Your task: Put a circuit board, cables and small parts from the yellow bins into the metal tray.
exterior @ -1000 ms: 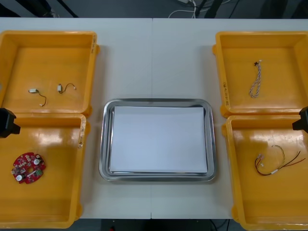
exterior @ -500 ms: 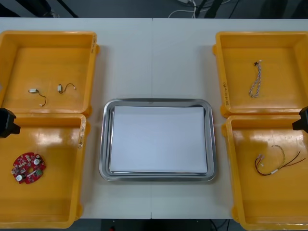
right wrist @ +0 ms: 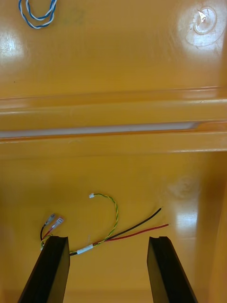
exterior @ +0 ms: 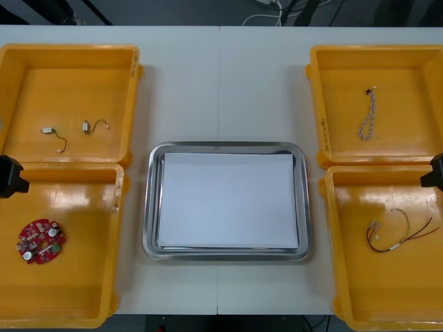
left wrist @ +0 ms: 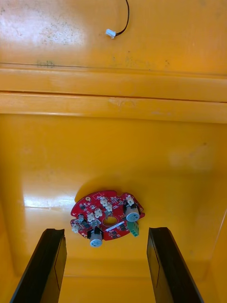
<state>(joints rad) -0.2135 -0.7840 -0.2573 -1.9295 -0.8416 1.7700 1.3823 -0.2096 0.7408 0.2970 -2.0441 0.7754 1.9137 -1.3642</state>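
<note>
My left gripper [left wrist: 106,232] hangs open over the near left yellow bin [exterior: 76,290]. The round red circuit board [left wrist: 106,215] lies on the bin floor just beyond the gap between its fingers, apart from them. In the front view the board [exterior: 41,241] sits near that bin's middle. My right gripper [right wrist: 108,239] is open above the near right bin [exterior: 387,297], where the red and yellow cable [right wrist: 113,222] lies between and just beyond its fingers. The metal tray [exterior: 151,207], white inside, sits mid-table with nothing in it.
The far left bin [exterior: 69,76] holds two short black cables [exterior: 95,126] with small white ends. A twisted blue and white cable [exterior: 367,114] lies in the far right bin [exterior: 408,142]. Ridged bin walls run between the near and far bins on each side.
</note>
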